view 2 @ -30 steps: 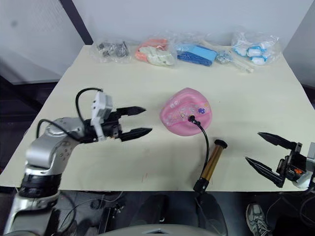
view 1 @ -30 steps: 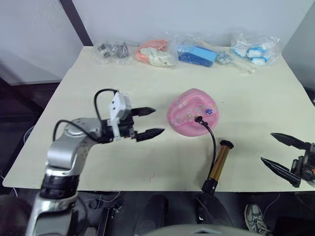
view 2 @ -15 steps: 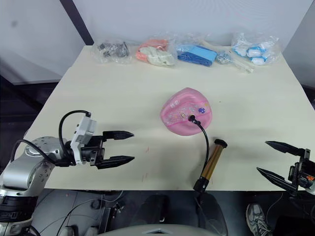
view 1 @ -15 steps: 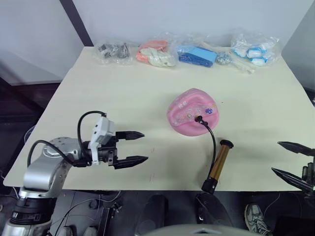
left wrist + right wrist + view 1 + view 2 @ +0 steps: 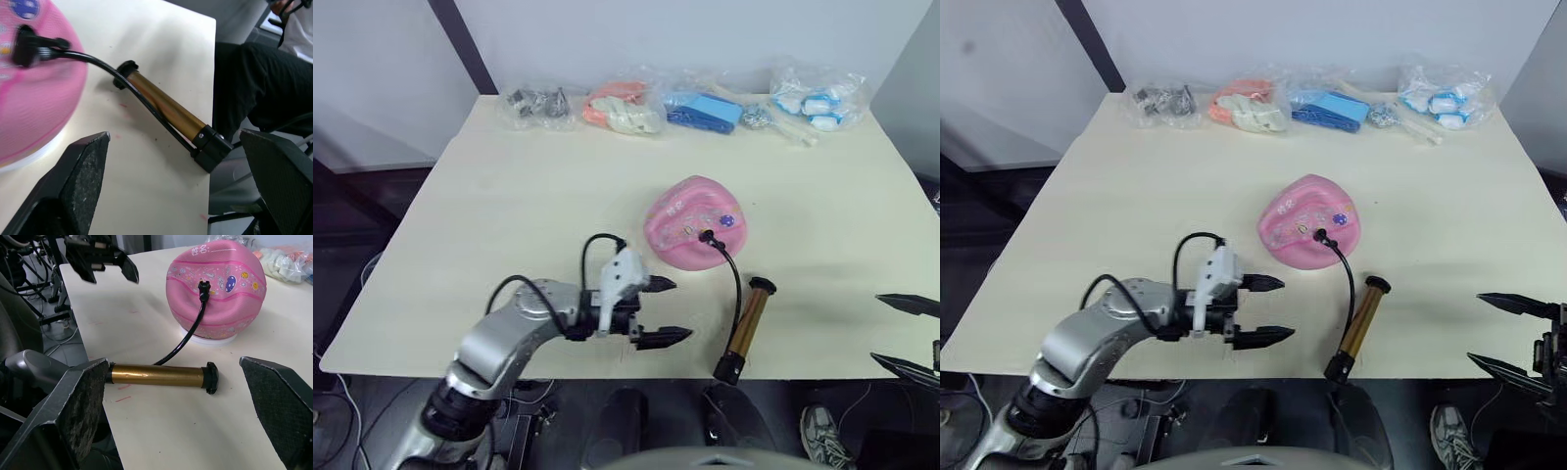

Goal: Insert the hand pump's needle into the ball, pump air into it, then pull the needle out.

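Note:
The pink ball (image 5: 697, 235) sits on a white ring (image 5: 205, 339) at mid-table. A black fitting (image 5: 203, 286) is plugged into its top, so the needle itself is hidden inside. A black hose (image 5: 737, 294) runs from the fitting down to the bronze hand pump (image 5: 749, 328), which lies on the table near the front edge. My left gripper (image 5: 677, 309) is open just left of the pump, below the ball, touching neither. My right gripper (image 5: 878, 327) is open at the table's right front edge, well clear of the pump. In the right wrist view, ball (image 5: 217, 289) and pump (image 5: 156, 374) lie ahead.
Several clear bags of small items line the table's far edge: dark parts (image 5: 536, 103), orange and white (image 5: 625, 108), blue (image 5: 705, 108), blue and white (image 5: 818, 98). A person's dark trouser leg (image 5: 254, 83) is beyond the front edge by the pump's end.
My left gripper has swung from the left part of the table to the right, ending close to the pump. My right gripper has drawn back further right. Ball and pump have not moved.

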Robot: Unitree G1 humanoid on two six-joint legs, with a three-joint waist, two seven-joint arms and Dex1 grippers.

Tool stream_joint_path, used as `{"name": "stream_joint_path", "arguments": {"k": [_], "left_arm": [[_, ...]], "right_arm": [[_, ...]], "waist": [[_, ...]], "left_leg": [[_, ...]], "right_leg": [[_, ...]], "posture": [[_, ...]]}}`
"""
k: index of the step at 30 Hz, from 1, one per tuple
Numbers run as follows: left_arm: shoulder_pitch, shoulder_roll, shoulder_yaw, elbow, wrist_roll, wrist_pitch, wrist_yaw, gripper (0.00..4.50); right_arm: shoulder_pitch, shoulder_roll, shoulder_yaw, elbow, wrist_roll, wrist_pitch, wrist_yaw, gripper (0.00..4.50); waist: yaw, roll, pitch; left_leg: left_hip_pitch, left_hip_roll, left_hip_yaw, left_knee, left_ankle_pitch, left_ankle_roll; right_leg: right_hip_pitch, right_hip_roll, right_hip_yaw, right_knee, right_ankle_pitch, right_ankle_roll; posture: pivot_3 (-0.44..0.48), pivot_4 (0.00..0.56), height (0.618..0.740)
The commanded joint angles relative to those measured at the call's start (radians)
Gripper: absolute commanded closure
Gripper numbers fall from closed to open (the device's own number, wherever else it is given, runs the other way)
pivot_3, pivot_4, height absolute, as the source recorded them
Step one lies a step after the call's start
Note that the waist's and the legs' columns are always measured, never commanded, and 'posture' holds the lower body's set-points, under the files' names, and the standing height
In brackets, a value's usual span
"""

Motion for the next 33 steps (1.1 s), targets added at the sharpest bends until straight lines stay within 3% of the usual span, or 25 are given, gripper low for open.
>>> {"name": "stream_joint_path", "arguments": {"k": [1,7,20,26,33], "left_arm": [[-0.044,-0.058,-0.07,0.001,0.033,0.049,0.068,0.01],[-0.125,-0.202,-0.202,0.042,0.097,0.213,0.225,0.01],[-0.221,-0.371,-0.379,0.158,0.231,0.424,0.449,0.01],[-0.216,-0.475,-0.361,0.218,0.234,0.461,0.504,0.01],[-0.237,-0.496,-0.302,0.197,0.208,0.469,0.493,0.01]], "right_arm": [[0.016,-0.009,-0.04,-0.038,0.019,-0.006,0.005,0.0],[0.056,0.005,-0.073,-0.095,0.03,0.011,-0.011,0.0],[0.121,0.034,-0.102,-0.153,0.035,0.02,-0.024,0.0],[0.108,0.035,-0.094,-0.144,0.027,0.019,-0.022,0.0],[0.11,0.044,-0.097,-0.141,0.024,0.014,-0.021,0.0]], "waist": [[0.0,0.0,0.0],[-0.001,0.0,0.0],[-0.001,0.001,0.0],[0.002,0.001,0.0],[0.001,0.001,0.0]], "left_leg": [[0.0,0.0,0.0,0.0,0.0,0.0],[-0.002,0.0,-0.001,0.006,0.0,0.001],[-0.003,-0.001,0.0,0.011,-0.002,0.002],[-0.003,-0.002,-0.001,0.012,-0.002,0.003],[-0.003,-0.003,0.0,0.012,-0.002,0.003]], "right_leg": [[0.0,0.0,0.0,0.0,0.0,0.0],[0.0,0.001,0.0,0.002,0.0,0.0],[0.0,0.001,0.001,0.006,0.0,0.001],[0.0,0.0,0.0,0.006,-0.001,0.001],[0.0,0.0,0.001,0.006,-0.001,0.001]], "posture": [[0.0,0.15,0.736],[0.0,0.15,0.736],[0.0,0.15,0.736],[0.0,0.15,0.736],[0.0,0.15,0.736]]}}
